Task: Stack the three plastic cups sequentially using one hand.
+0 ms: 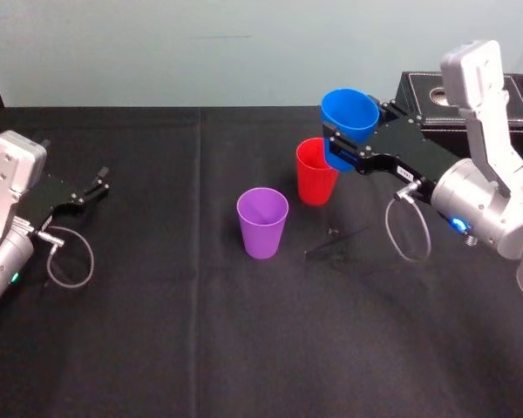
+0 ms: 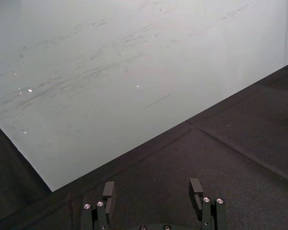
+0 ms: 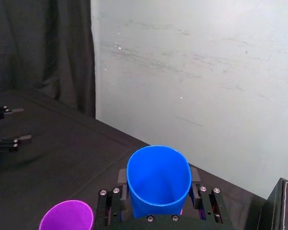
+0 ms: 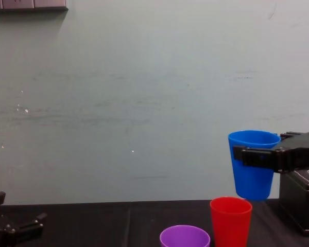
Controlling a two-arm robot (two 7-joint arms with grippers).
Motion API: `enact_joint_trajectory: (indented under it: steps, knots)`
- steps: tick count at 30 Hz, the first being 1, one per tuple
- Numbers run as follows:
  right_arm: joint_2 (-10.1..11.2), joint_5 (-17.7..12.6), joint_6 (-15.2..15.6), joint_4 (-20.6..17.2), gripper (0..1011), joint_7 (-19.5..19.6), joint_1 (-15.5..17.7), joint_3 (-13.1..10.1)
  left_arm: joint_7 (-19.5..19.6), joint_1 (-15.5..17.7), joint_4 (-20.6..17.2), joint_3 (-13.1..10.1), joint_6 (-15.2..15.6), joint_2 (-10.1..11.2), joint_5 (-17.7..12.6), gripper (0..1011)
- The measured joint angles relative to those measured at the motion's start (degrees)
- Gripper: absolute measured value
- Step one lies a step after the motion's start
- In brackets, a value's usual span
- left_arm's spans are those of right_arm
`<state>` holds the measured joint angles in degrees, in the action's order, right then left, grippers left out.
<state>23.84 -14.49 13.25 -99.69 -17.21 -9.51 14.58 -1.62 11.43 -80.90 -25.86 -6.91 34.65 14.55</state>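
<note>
My right gripper (image 1: 338, 138) is shut on the blue cup (image 1: 349, 117), holding it upright in the air a little above and to the right of the red cup (image 1: 315, 171). From the chest, the blue cup (image 4: 253, 163) hangs just over the red cup (image 4: 230, 220), not touching it. The right wrist view looks into the blue cup (image 3: 158, 178) between the fingers (image 3: 201, 199). The purple cup (image 1: 262, 222) stands upright on the table, nearer me and left of the red one. My left gripper (image 1: 98, 182) rests open at the far left.
A black stitched box (image 1: 431, 103) sits at the back right, behind my right arm. The black cloth table (image 1: 183, 331) spreads wide in front and to the left. A pale wall (image 4: 144, 103) backs the table.
</note>
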Motion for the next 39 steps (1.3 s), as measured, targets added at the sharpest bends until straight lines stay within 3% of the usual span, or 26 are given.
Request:
enact_joint_trajectory:
  steps: [15,23,39]
  knots:
    - [-4.5,1.4,-1.7,10.1,735,-0.2,-6.9,2.9,0.0,0.0,0.0,0.0,0.0,0.0,0.0,1005]
    - [-6.5,1.9,-3.0,14.5,735,0.0,-9.6,3.2,0.0,0.0,0.0,0.0,0.0,0.0,0.0,1005]
    - [-7.1,2.4,-3.7,16.1,735,-0.2,-9.9,3.2,0.0,0.0,0.0,0.0,0.0,0.0,0.0,1005]
